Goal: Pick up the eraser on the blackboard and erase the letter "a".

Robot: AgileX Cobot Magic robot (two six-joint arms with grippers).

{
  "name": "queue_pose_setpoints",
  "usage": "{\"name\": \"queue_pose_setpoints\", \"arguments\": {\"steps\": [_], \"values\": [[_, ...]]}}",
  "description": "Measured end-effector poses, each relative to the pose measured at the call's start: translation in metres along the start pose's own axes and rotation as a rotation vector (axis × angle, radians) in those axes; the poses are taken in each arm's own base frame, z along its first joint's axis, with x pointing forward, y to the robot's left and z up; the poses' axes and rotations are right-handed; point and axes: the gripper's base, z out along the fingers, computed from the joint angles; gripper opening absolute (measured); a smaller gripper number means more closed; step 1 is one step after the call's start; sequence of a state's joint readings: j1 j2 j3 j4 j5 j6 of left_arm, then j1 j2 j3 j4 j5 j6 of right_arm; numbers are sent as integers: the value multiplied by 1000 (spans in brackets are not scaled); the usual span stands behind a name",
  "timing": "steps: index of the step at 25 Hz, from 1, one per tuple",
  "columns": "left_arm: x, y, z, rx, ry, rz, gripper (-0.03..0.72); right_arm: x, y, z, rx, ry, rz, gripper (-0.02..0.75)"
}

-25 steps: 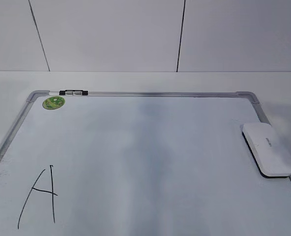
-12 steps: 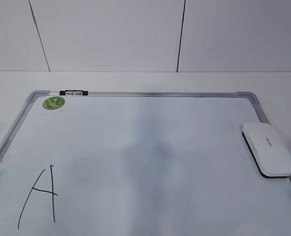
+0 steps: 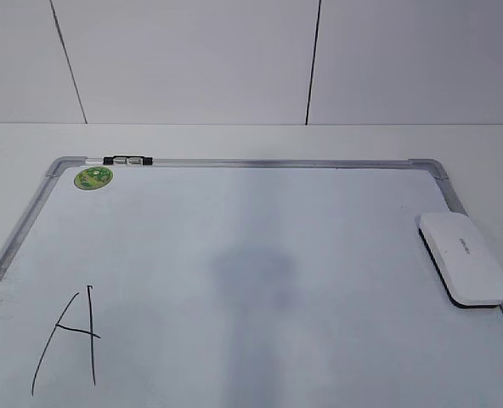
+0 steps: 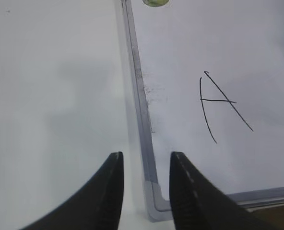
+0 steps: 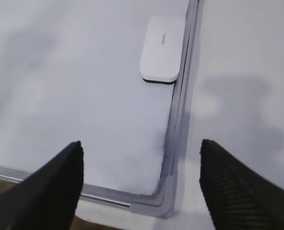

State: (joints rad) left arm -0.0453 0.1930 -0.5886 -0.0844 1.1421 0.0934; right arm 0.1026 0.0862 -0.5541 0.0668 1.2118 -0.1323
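Nothing moved; eraser (image 3: pixel 463 258) untouched.

Only the fingers showed of the robot: on the left gripper (image 4: pixel 144 189) they were two matte black blades, broad at the base and curving up to narrow tips, with a faint row of pale marks along each inner edge. The right gripper (image 5: pixel 141 179) had the same black jaws, with fine ribbing across the right-hand finger (image 5: pixel 238 187).
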Motion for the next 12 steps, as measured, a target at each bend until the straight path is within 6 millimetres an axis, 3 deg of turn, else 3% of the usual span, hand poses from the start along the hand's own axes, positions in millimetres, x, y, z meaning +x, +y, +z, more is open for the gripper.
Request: {"name": "queue_pose_setpoints", "arguments": {"steps": [5, 12], "values": [[18, 0, 6, -4, -47, 11, 245, 9, 1, -6, 17, -112, -8, 580], [27, -1, -4, -13, -133, 22, 245, 13, -1, 0, 38, -104, -15, 580]]}}
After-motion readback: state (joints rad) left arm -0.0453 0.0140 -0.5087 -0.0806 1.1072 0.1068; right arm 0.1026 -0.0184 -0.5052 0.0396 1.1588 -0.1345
